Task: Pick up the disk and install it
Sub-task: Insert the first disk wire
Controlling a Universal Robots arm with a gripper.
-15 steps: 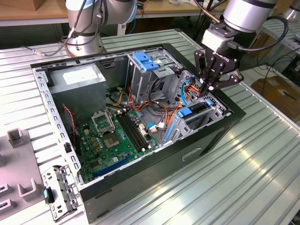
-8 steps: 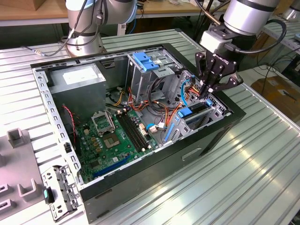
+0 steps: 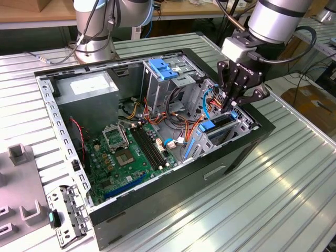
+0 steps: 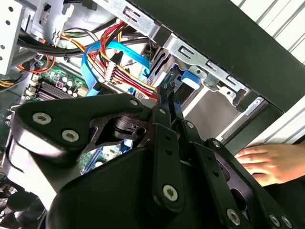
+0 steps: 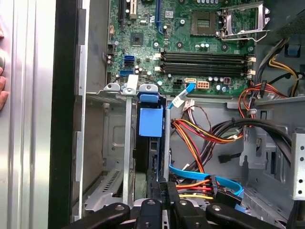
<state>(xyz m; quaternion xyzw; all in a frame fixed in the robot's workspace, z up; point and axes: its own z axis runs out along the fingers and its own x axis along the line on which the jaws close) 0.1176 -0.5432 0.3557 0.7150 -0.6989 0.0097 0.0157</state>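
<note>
The disk (image 3: 216,127) stands on edge in the drive bay at the open computer case's (image 3: 157,210) front corner, on the exterior view's right. Its blue carrier end (image 5: 149,125) faces the motherboard, and its dark body runs back between the bay's metal walls. My gripper (image 3: 231,105) hangs over the bay's rear end with the fingers (image 4: 167,93) drawn together into a narrow tip. In the first wrist view that tip (image 5: 165,186) sits at the disk's back edge beside the cables. Whether it touches the disk, I cannot tell.
Orange, red and blue cables (image 5: 200,143) crowd the space next to the bay. A tall grey cage with a blue latch (image 3: 165,68) stands behind. The motherboard (image 3: 131,152) lies in the case floor. A person's hand (image 4: 267,164) rests on the table beside the case. Loose brackets (image 3: 65,215) lie at the exterior view's left.
</note>
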